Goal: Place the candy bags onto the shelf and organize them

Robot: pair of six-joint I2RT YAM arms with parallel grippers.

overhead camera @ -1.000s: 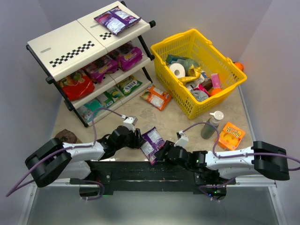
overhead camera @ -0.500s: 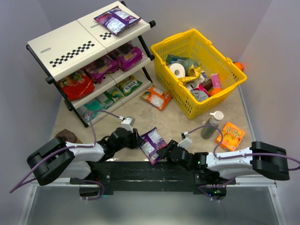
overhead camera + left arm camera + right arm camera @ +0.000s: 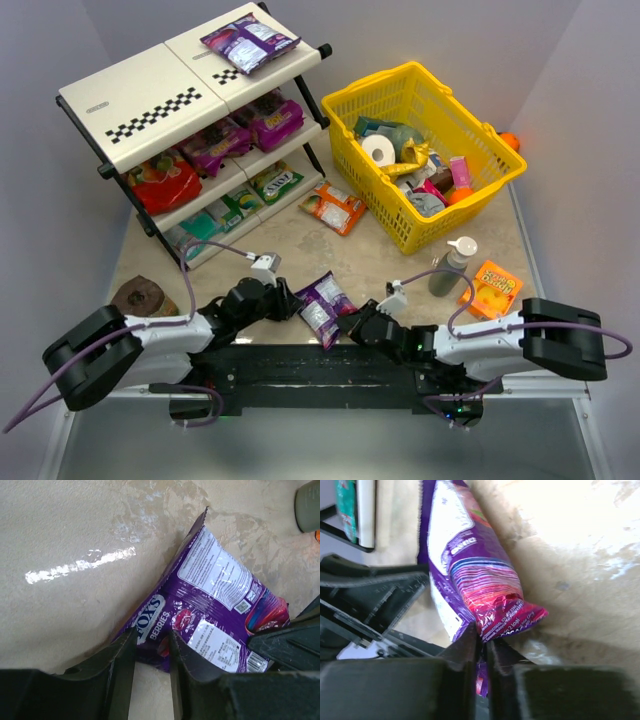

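A purple candy bag (image 3: 322, 303) printed with berries lies on the table near the front edge, between my two grippers. My left gripper (image 3: 291, 303) has its jaws partly open around the bag's left corner (image 3: 150, 642), and the bag fills the gap at the fingertips. My right gripper (image 3: 351, 324) is shut on the sealed magenta end seam of the same bag (image 3: 485, 592). The shelf (image 3: 130, 95) stands at the back left and carries several candy bags: a purple one (image 3: 248, 40) on top, magenta ones (image 3: 270, 118) in the middle, red (image 3: 163, 180) and green (image 3: 277, 182) ones lower down.
An orange bag (image 3: 335, 207) lies on the table by the shelf's right foot. A yellow mesh basket (image 3: 480, 190) full of mixed goods stands at the back right. A grey bottle (image 3: 452, 265) and an orange box (image 3: 493, 288) sit just beyond my right arm. A brown object (image 3: 143, 295) lies at the left.
The right jaws have closed onto the bag's end seam. The left jaws have narrowed on its corner. Both grippers and the bag have stayed roughly in place.
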